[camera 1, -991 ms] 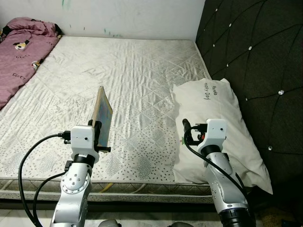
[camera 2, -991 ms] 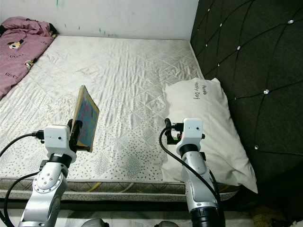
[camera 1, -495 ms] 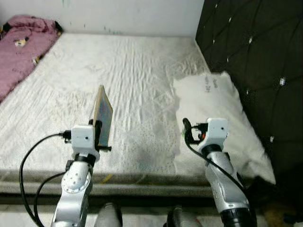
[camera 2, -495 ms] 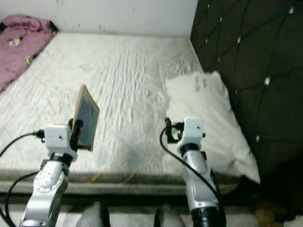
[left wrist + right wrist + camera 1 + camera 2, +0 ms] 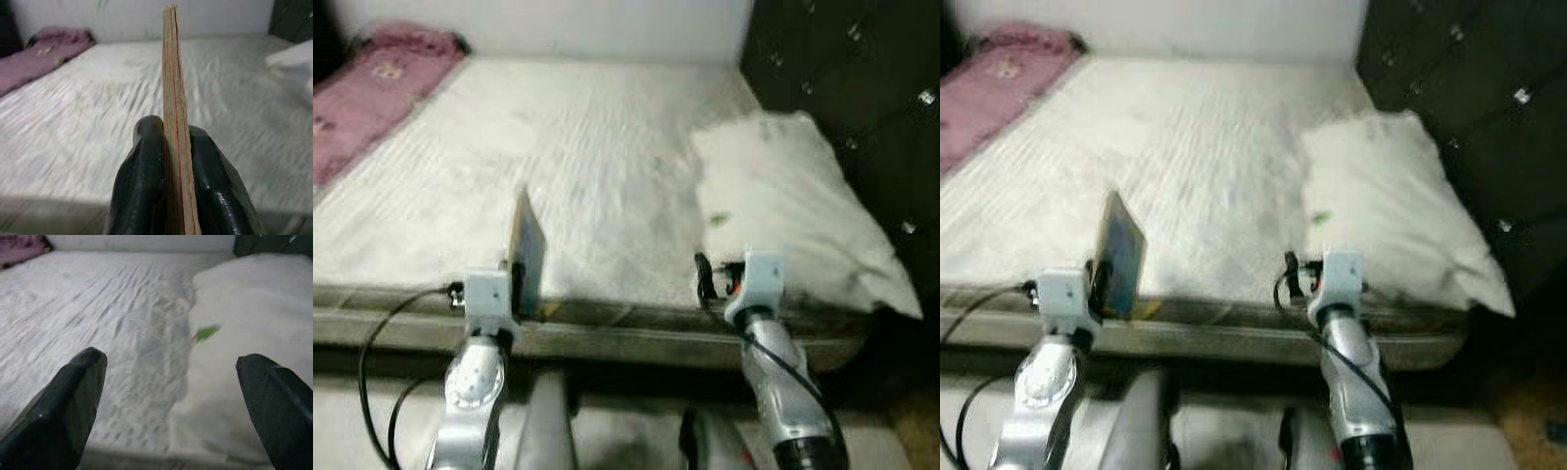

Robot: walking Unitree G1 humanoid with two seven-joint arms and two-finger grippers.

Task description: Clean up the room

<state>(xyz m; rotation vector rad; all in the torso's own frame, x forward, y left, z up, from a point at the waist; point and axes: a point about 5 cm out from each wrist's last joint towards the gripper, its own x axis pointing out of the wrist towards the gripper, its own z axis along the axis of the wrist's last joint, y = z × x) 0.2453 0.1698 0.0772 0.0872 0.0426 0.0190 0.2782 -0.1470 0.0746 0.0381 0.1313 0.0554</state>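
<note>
Carrying off book (image 5: 174, 122) pinched upright in left tool (image 5: 173, 161), right tool (image 5: 171, 401) spread empty near bed's (image 5: 607, 147) front edge; next, finding its storage spot

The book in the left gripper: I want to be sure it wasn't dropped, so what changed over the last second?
The camera and both grippers shifted: the head views now take in the mattress edge and floor. The left gripper stays shut on the upright book; the right gripper stays open and empty. The pillow lies as before.
</note>
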